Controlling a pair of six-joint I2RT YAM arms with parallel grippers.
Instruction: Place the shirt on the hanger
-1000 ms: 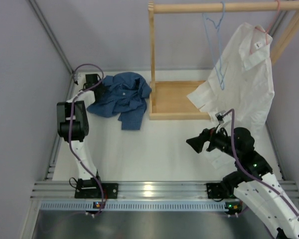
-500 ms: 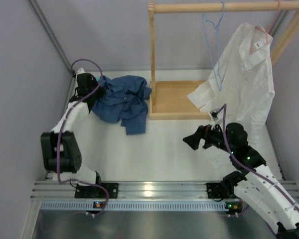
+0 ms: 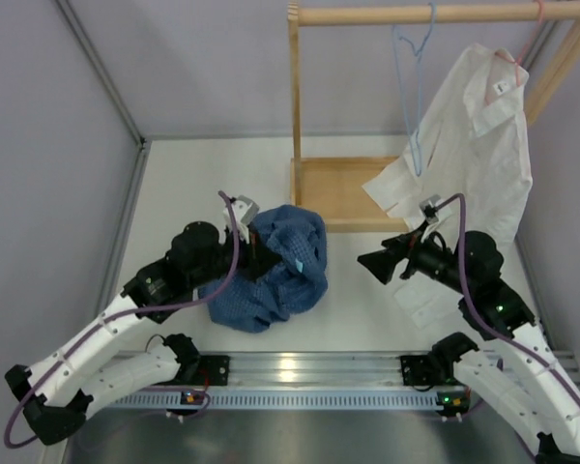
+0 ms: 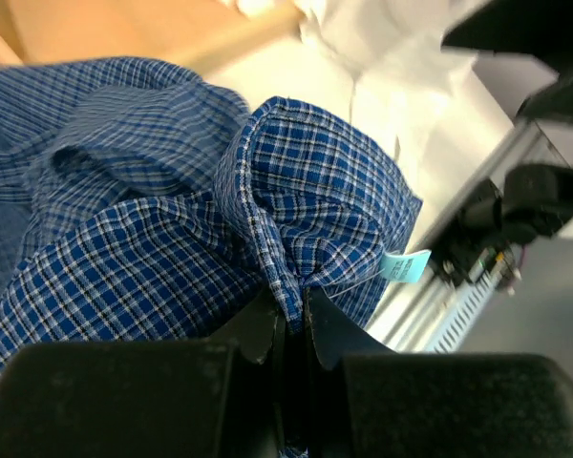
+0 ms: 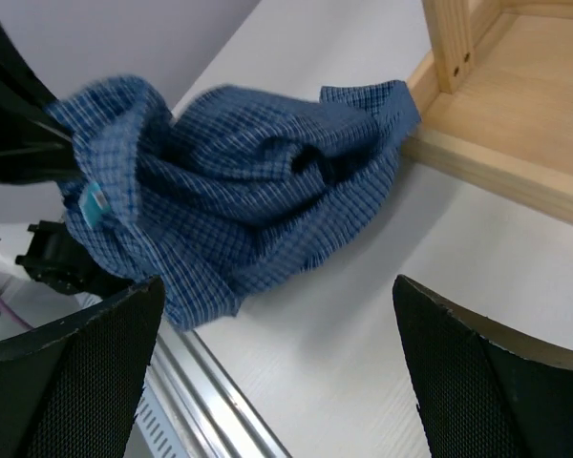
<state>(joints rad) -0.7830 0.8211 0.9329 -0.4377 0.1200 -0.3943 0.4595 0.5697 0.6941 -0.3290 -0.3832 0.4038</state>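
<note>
We find the left claw (image 4: 289,324) clamped on a pinched fold of the dark blue finely checked button-up shirt (image 3: 275,271), its two fingers pressed together with the cloth standing up between them. The shirt hangs as a loose bundle at the middle of the white desk (image 3: 348,290), close to the near edge and just in front of the flat wooden rack base (image 3: 338,188). We cannot tell whether its lower folds rest on the desk. The right claw (image 3: 377,264) is spread wide and holds nothing. It faces the bundle, which lies to its left and near it. Crumpled as it is, the shirt shows no clear long axis. In the right wrist view it stretches roughly from the pinched end to a corner touching the rack base. The thin light blue wire hanger (image 3: 413,145) hangs bare from the wooden rail (image 3: 367,15), well apart from the shirt, up and behind it. It is on the right arm's side, so we judge the right arm nearer to it while the left arm has the cloth. Just beside it a white collared shirt (image 3: 483,135) hangs on a thin pink hanger (image 3: 524,43). A small turquoise tag (image 4: 404,266) sticks out of the blue shirt near the pinch, but its print is too small for us to read. A pale label sits at the white shirt's collar, also unreadable, and we see no brand.
</note>
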